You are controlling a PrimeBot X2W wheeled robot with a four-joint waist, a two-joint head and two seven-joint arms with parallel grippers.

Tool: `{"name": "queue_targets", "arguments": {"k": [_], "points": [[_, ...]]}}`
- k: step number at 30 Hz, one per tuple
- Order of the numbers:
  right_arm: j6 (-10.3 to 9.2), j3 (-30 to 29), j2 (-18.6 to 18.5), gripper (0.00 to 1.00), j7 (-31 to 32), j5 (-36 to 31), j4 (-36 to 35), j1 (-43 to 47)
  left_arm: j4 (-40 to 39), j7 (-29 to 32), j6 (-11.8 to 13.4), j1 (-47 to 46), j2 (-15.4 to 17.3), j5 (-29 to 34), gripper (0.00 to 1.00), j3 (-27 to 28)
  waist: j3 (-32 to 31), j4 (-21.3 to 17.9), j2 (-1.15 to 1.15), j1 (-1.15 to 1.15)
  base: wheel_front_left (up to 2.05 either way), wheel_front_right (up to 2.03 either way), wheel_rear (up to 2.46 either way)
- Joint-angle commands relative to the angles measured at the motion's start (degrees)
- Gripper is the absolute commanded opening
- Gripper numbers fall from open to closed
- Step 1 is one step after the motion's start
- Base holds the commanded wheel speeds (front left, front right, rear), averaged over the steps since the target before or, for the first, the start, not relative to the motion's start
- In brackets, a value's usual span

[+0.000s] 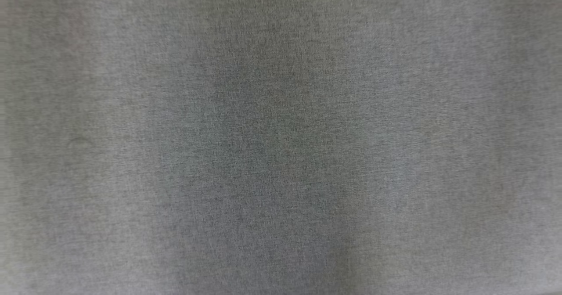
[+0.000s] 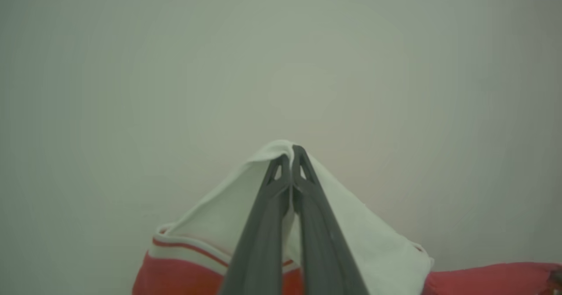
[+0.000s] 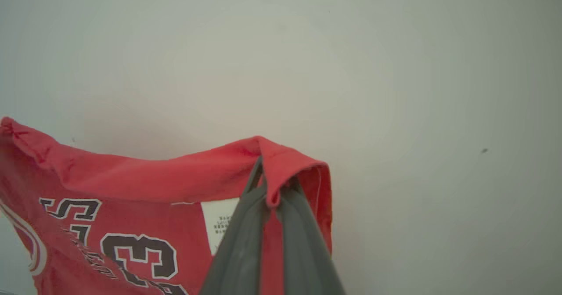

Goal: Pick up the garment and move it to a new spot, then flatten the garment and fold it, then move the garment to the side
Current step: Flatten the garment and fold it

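Both grippers are clamped on a red and white garment. In the left wrist view, the left gripper point(image 2: 291, 151) has its two dark fingers point(image 2: 263, 224) pressed together, pinching a peak of white cloth at their tips. The garment point(image 2: 219, 216) drapes down and away from that pinch on both sides, white near the tips. Lower down a thin red stripe point(image 2: 189, 247) crosses the white, and below it the cloth is solid red along the bottom edge of the view. Behind it is a plain pale background point(image 2: 281, 58). In the right wrist view, the right gripper point(image 3: 273, 185) is closed on a red edge of the garment point(image 3: 131, 181), which folds over the fingertips and partly hides them. From there the red cloth stretches left across the lower part of the view. A white label point(image 3: 218, 224) sits just left of the fingers. Further left are large black numerals point(image 3: 140, 253) with white outlines, appearing reversed, along with other lettering. The same plain pale background lies behind. The head view is a blurred, close grey surface point(image 1: 281, 137) with a fine woven texture, darker through the middle. It may be cloth near the lens, but the blur makes this uncertain.
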Motion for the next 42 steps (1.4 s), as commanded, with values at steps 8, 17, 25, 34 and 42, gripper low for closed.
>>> {"name": "queue_targets", "arguments": {"k": [8,17,25,34,42], "points": [[-0.16,4.4,-7.1,0.00,-4.3,7.4,-14.1,23.3,-20.0,-1.2,0.1,29.6,6.5,-9.3,0.00,0.9,-8.1,0.5,-0.01,-0.01,0.00,0.00,0.00],[-0.16,1.5,-11.4,0.00,-5.9,11.0,-25.4,49.5,-49.4,-1.3,8.9,69.6,8.1,-13.1,0.00,6.4,-16.0,0.5,-0.01,-0.01,0.00,0.00,0.00],[-0.16,-6.5,-9.7,0.00,-5.9,8.5,-30.1,72.8,-65.6,-1.1,15.1,99.6,5.8,-14.2,0.00,6.6,-22.6,1.4,-0.01,-0.01,0.00,0.00,0.00],[-0.16,-12.9,-7.7,0.00,-5.9,6.2,-30.8,90.8,-68.7,-1.5,16.2,119.2,1.4,-14.0,0.00,5.9,-27.7,3.0,-0.01,-0.01,0.00,0.00,0.00],[-0.17,-16.5,-6.5,0.00,-4.1,4.8,-31.0,101.6,-66.9,-1.5,14.7,127.3,-1.2,-14.1,0.00,3.3,-30.9,4.2,-0.01,-0.01,0.00,0.00,0.00]]}}
